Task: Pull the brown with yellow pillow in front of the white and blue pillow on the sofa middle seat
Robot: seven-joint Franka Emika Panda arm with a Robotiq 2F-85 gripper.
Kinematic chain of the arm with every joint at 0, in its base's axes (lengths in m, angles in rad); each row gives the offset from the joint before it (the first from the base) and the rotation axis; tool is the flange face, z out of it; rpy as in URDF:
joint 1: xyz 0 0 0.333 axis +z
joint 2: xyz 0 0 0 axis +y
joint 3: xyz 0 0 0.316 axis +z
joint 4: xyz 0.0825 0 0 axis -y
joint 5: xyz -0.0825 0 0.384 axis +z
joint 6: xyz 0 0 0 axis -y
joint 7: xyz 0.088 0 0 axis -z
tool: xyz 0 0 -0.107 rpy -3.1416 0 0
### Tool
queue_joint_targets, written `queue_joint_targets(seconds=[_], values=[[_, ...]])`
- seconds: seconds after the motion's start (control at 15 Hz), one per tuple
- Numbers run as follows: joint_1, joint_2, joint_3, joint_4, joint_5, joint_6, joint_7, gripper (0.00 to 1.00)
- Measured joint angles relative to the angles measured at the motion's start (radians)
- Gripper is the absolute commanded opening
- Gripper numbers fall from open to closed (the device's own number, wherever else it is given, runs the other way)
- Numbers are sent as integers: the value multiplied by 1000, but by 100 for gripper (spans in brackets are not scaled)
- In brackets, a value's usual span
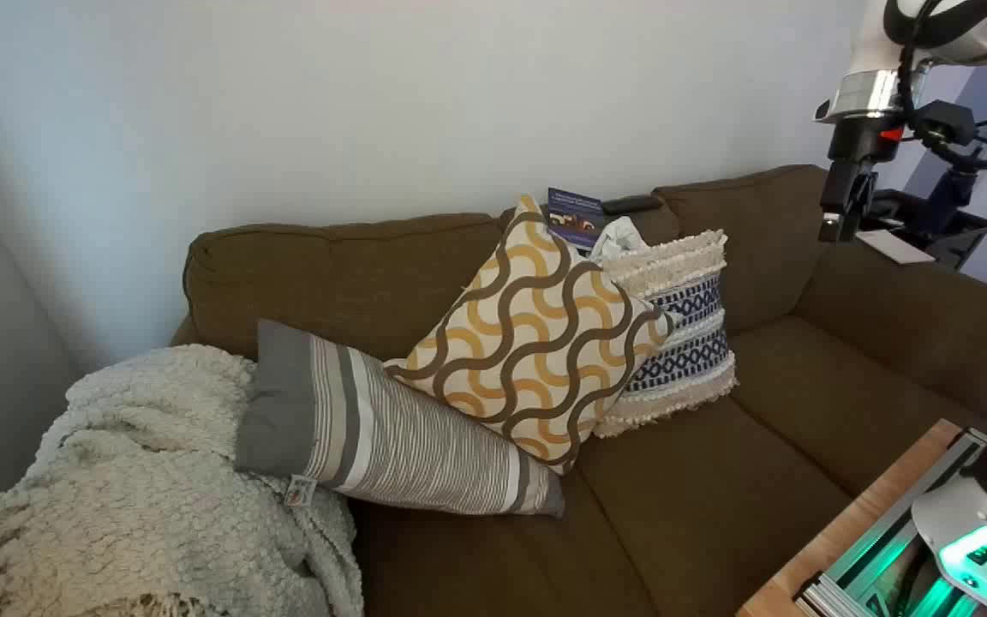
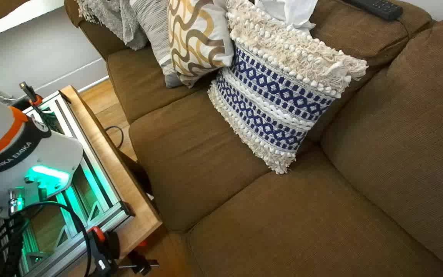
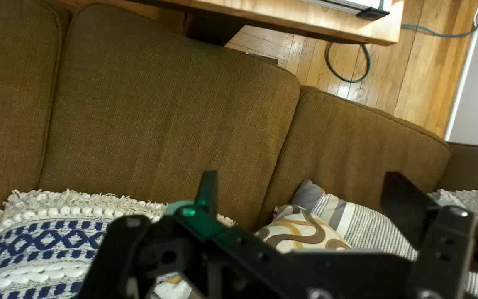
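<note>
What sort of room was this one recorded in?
Most likely a home living room: there is a wide brown sofa, a fluffy pale blanket bunched over one end, and what looks like a remote control on top of the sofa's back.

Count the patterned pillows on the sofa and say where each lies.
3: the striped pillow by the blanket, the brown with yellow pillow in the middle, and the white and blue pillow farthest from the blanket. More may be hidden.
</note>
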Motion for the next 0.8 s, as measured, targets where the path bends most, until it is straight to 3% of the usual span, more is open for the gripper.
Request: queue_joint_targets(seconds=[0.4, 0.8], values=[[-5, 0, -4, 0, 9, 12, -17, 100], [-3, 80, -121, 89, 101, 115, -384, 100]])
